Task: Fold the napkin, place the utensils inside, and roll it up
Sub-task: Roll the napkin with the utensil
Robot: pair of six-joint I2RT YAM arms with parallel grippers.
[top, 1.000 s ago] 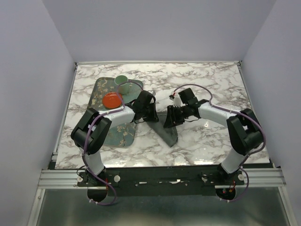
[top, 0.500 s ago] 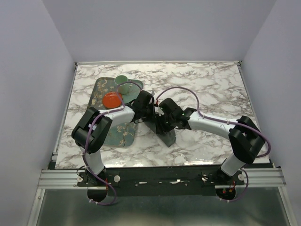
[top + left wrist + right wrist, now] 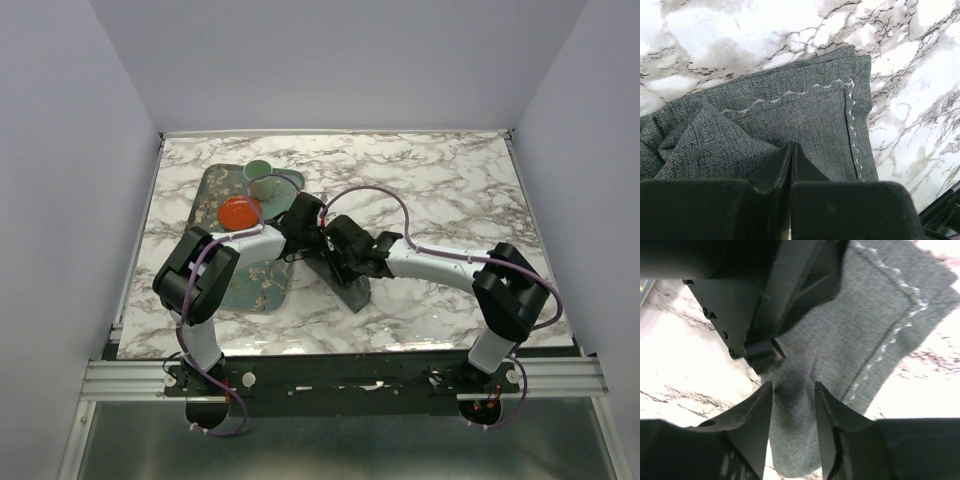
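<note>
The dark grey napkin (image 3: 358,292) lies bunched on the marble table, mostly hidden under both grippers; its hemmed corner shows in the left wrist view (image 3: 805,115) and in the right wrist view (image 3: 865,330). My left gripper (image 3: 320,245) is shut, its tips (image 3: 791,146) pinching a raised fold of the cloth. My right gripper (image 3: 342,258) is open, and its jaws (image 3: 792,395) straddle a ridge of the napkin right beside the left gripper's tip (image 3: 765,352). No utensils are in view.
A green floral tray (image 3: 258,285) lies left of the grippers, with a red bowl (image 3: 238,212) and a green cup (image 3: 263,178) at its far end. Grey walls enclose the table on three sides.
My right arm has shifted slightly left, still beside the left gripper, and the napkin lies much as before. The left arm has hardly moved.
</note>
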